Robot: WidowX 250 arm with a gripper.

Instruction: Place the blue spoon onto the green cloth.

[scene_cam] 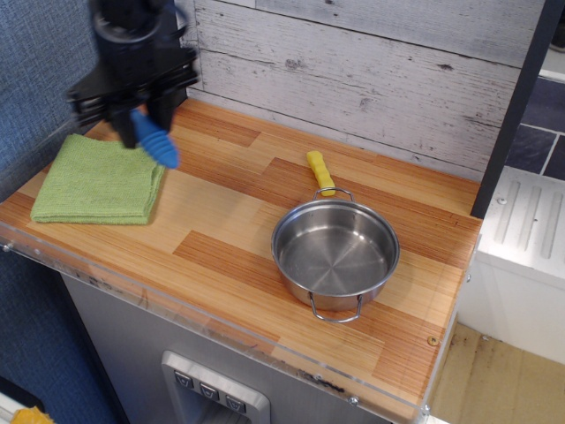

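Observation:
My black gripper [139, 117] is shut on the blue spoon [157, 142] and holds it in the air. Only the ribbed blue handle shows, slanting down to the right below the fingers; the metal bowl is hidden by the gripper. The green cloth [95, 181] lies folded on the wooden counter at the left. The gripper and spoon hang over the cloth's upper right corner. The image of the arm is blurred.
A steel pot [335, 252] with a yellow-handled thing behind it stands at the centre right of the wooden counter [221, 230]. A white plank wall runs along the back, a blue wall along the left. The counter's front edge has a clear strip.

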